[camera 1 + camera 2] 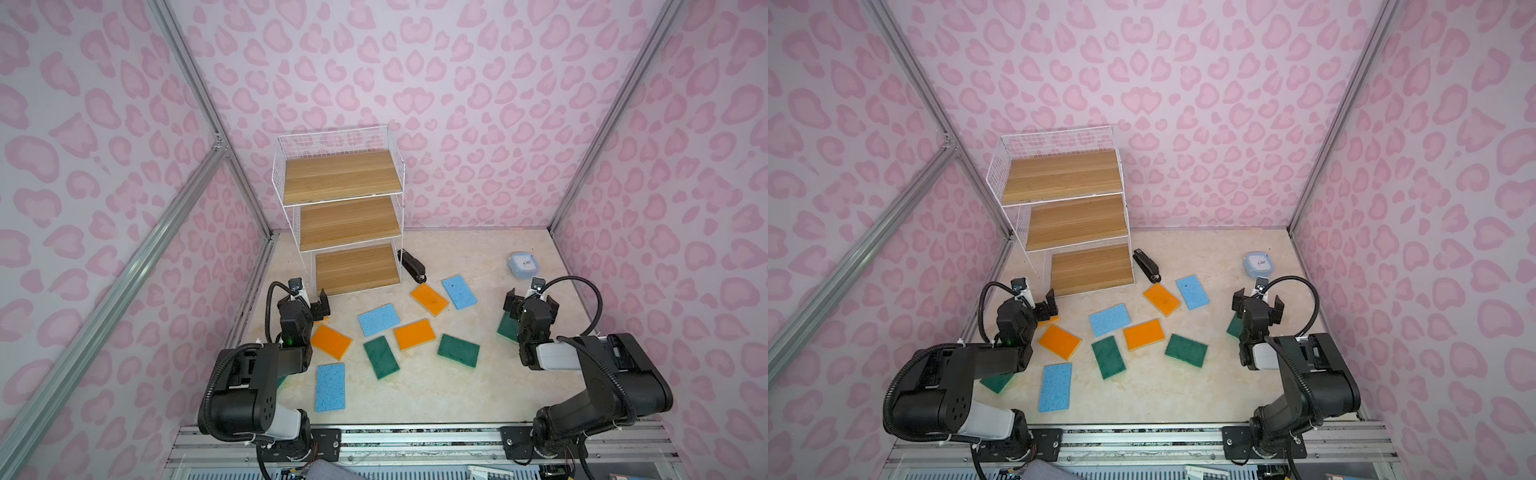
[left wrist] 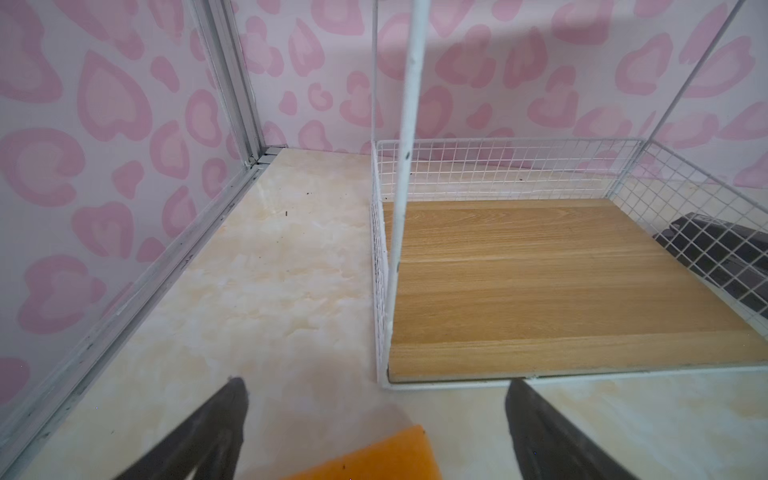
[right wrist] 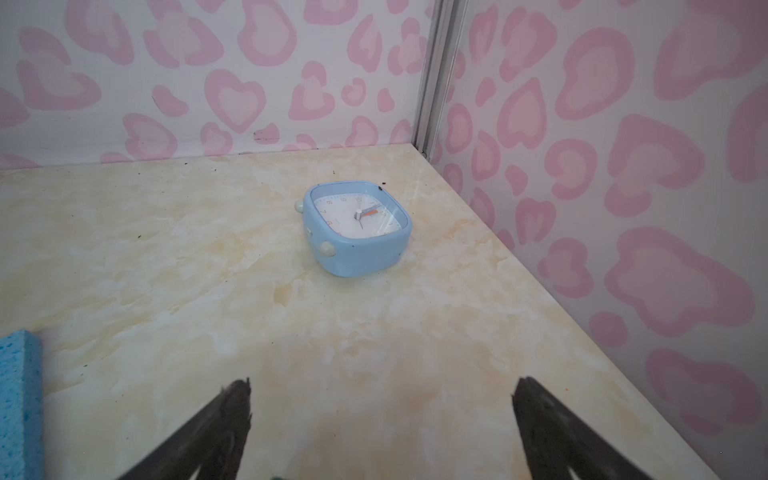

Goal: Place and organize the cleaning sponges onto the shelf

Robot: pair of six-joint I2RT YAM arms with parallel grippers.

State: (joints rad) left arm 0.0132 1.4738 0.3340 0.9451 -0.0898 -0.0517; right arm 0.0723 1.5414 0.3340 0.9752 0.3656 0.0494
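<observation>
Beside the near left corner of the shelf (image 1: 345, 174), the left gripper (image 2: 376, 382) hangs released, jaws wide, pitched down over an orange sponge (image 2: 374, 457) that lies mostly hidden beneath it, so its long axis cannot be told. This arm is the nearer to the shelf. More sponges (image 1: 413, 333) lie scattered mid-worktop (image 1: 457, 390). The right gripper (image 3: 382, 382), also released, hovers over a green sponge (image 1: 507, 328).

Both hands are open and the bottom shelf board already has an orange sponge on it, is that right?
Not quite. The left hand and right hand are open, but the bottom board of the shelf is bare. The orange sponge lies on the table in front of it, as the left wrist view shows.
</observation>
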